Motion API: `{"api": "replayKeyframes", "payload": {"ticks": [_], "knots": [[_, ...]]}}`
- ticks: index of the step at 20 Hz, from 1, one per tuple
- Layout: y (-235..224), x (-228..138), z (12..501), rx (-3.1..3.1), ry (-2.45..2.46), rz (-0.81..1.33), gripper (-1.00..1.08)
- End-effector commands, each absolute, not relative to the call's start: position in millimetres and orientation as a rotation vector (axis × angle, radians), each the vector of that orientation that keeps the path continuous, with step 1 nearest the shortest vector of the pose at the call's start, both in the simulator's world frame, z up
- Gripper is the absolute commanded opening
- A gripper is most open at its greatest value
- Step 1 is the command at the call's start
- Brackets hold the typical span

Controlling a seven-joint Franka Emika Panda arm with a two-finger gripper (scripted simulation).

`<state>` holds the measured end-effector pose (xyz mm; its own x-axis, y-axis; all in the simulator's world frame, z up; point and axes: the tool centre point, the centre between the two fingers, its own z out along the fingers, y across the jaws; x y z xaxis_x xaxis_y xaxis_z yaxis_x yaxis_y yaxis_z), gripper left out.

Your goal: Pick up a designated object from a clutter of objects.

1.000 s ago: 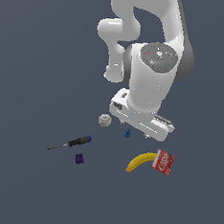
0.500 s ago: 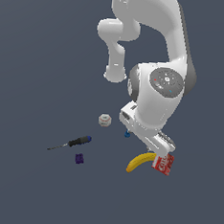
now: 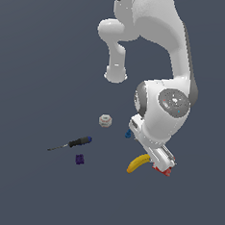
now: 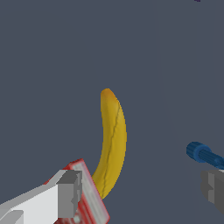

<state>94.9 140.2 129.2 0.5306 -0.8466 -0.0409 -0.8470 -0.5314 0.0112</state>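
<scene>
— Pincer (image 4: 141,192) was spread wide, was it not?

— It was. In the wrist view one finger (image 4: 69,194) stood over the box (image 4: 89,199) and the other finger (image 4: 213,189) well off to the far side, with nothing pinched between them. In the exterior view the arm (image 3: 157,65) bent down low, and the pincer (image 3: 161,159) hung just above the floor.

— And the banana?

— Banana (image 4: 111,142) lay on the floor, one end between the fingers and nearer the one over the box, its body curving away ahead of the pincer. In the exterior view most of it stuck out from under the hand. I could not tell whether either finger touched it.

— The box?

— Red, just beside the banana's near end, partly hidden under that finger; in the exterior view a red corner (image 3: 163,170) showed below the pincer.

— Smaller things?

— A screwdriver (image 3: 71,143) lay well apart, then a whitish ball (image 3: 105,120), a purple block (image 3: 79,159), and a blue piece (image 4: 204,155) close by the second finger.
</scene>
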Motion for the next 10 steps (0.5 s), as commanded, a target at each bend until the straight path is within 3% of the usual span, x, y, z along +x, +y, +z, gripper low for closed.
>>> {"api": "replayKeyframes", "payload": {"ticks": [1, 10], "knots": [[146.8, 98.3, 118.3, -2.694, 1.6, 0.055, 1.0], [166.3, 106.3, 85.1, -2.549, 1.834, 0.02, 1.0]]}}
